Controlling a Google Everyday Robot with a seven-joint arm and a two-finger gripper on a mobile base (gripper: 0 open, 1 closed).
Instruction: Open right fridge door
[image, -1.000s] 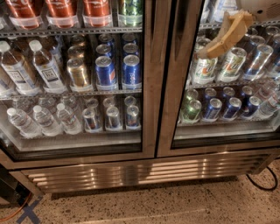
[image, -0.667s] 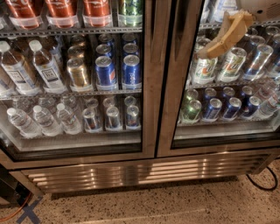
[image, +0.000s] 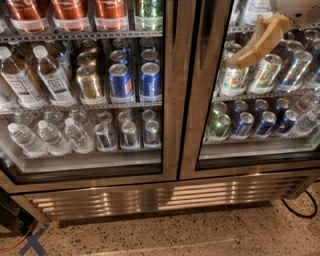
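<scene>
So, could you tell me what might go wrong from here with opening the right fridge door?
The gripper hangs high in front of the glass of the right fridge door, not on its steel frame; pressing there could slip or load the pane. That door's inner frame sits tight against the left door, so a grab there might catch the wrong one. A black cable lies on the floor at lower right, possibly in the base's way.

tool (image: 240, 59): tan, long, tapered, at upper right | housing (image: 300, 7): white, rounded, at top edge
</scene>
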